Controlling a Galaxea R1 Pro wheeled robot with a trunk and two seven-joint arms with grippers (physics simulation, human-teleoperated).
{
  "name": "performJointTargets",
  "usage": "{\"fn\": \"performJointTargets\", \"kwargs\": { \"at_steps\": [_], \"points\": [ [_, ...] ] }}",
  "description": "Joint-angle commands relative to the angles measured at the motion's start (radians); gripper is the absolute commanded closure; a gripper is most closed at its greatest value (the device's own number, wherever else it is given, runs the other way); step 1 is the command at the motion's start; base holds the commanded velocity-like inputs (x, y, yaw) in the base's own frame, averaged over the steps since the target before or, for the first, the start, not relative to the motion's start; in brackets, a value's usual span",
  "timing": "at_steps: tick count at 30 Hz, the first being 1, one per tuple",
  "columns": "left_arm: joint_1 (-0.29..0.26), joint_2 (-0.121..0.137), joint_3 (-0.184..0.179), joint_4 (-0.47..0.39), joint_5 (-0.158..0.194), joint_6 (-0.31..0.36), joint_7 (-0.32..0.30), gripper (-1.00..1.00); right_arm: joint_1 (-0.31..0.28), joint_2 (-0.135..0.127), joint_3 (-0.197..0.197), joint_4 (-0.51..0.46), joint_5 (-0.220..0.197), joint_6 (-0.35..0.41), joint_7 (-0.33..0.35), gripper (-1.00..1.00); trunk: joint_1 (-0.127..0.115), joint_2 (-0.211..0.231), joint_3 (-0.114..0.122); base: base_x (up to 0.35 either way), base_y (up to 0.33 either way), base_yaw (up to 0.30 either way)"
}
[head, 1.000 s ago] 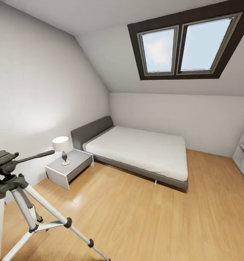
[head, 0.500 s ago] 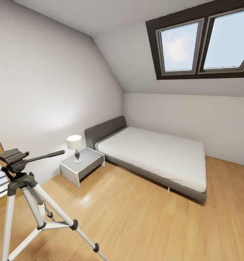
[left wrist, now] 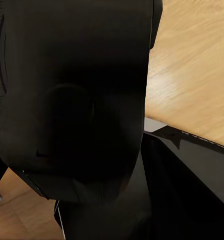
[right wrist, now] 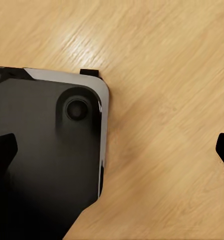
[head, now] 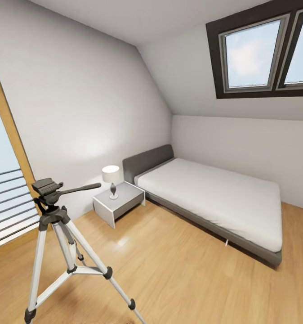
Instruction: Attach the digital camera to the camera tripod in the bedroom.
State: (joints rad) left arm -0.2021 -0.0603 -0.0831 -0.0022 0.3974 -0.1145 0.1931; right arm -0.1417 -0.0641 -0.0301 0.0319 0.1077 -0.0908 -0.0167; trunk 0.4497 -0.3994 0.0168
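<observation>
The camera tripod (head: 57,225) stands on the light wood floor at the lower left of the head view, with silver legs, a dark grey pan head (head: 47,186) and its long handle (head: 82,188) pointing right. In the left wrist view a dark boxy body with a round bulge, the digital camera (left wrist: 72,110), sits right against the lens and hides the left gripper's fingers; it hangs above the floor. My right gripper (right wrist: 114,150) is open, its dark fingertips (right wrist: 3,150) far apart at the picture's two sides, with nothing between them.
A white bed with a grey headboard (head: 214,198) stands along the far wall, beside a white nightstand (head: 120,202) with a lamp (head: 111,175). A tall wood-framed window (head: 7,189) is on the left. My black base (right wrist: 42,150) shows over the floor.
The head view has swung to the left, so tripod, bed and nightstand sit further right in the picture. The tall window has come into view. The things themselves have not moved.
</observation>
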Motion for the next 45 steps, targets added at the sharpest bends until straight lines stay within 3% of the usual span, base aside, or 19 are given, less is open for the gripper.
{"fn": "performJointTargets", "kwargs": {
  "at_steps": [1,12,20,45],
  "points": [
    [0.0,0.0,-0.009,0.001,0.006,-0.002,0.003,1.0,-0.001,0.0,-0.004,0.003,0.01,-0.006,-0.002,-1.0,0.0,-0.001,0.0,0.0,0.0,0.269],
    [0.0,-0.001,-0.009,0.001,0.01,-0.004,0.004,1.0,-0.001,0.0,-0.004,0.003,0.01,-0.006,-0.002,-1.0,0.0,-0.001,0.0,0.0,0.0,0.269],
    [0.0,0.0,-0.009,0.001,0.039,-0.003,0.003,1.0,-0.001,0.0,-0.004,0.003,0.01,-0.006,-0.002,-1.0,0.0,-0.001,0.0,0.031,-0.002,0.269],
    [0.0,0.003,-0.009,0.001,0.053,-0.001,0.003,1.0,-0.001,0.0,-0.004,0.003,0.01,-0.006,-0.002,-1.0,0.0,-0.001,0.0,0.293,-0.082,0.269]
  ]
}}
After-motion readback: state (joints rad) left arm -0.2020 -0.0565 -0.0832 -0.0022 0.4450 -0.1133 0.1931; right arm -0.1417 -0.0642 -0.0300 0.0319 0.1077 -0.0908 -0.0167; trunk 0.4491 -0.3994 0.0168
